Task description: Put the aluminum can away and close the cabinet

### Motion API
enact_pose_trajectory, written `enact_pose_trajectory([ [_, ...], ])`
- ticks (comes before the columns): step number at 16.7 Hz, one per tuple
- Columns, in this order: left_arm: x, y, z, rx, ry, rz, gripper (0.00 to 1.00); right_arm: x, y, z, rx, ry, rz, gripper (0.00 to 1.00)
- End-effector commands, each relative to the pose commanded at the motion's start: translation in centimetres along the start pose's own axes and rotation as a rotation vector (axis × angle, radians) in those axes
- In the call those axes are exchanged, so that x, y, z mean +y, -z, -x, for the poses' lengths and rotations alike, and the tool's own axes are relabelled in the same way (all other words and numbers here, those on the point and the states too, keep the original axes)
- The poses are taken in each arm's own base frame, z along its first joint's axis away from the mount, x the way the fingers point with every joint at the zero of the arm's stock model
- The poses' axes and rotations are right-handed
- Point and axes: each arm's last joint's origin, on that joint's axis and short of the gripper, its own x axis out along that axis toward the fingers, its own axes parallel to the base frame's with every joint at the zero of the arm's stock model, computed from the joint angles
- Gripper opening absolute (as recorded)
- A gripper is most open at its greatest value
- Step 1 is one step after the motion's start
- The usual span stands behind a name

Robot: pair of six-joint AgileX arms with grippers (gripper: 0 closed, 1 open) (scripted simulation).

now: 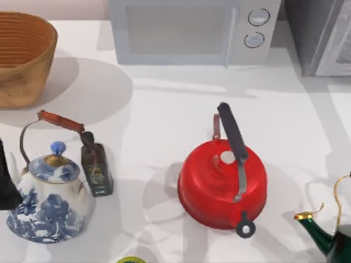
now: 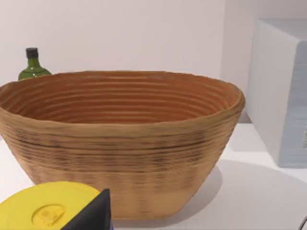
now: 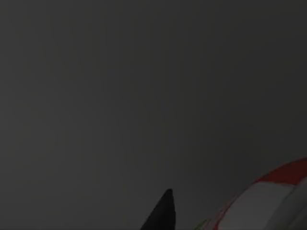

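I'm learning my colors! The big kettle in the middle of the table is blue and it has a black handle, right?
Almost. The big kettle in the middle of the table is red, not blue, and it does have a black handle; the top view shows it. The blue you may mean is on the blue-and-white teapot at the table's left.

- The top view is bright and even; the white surface (image 1: 164, 109) looks nearly washed out.
- Soft grey shadows fall from the basket (image 1: 22, 57) toward the right, and pale overlapping ones lie left of the red kettle (image 1: 222, 183).
- The kettle's lid carries a small white glare.
- The left wrist view is evenly lit.
- The right wrist view is dark.
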Motion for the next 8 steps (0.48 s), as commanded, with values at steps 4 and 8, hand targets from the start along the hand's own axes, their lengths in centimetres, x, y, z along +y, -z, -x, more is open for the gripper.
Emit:
enact_pose_trajectory([
  [4,0.0,0.0,0.0,0.0,0.0,0.0,1.0,-0.1,1.0,-1.7,0.017,-0.006,-0.003,0.0],
  [8,0.0,0.0,0.0,0.0,0.0,0.0,1.0,-0.1,1.0,-1.7,0.017,-0.006,-0.003,0.0],
])
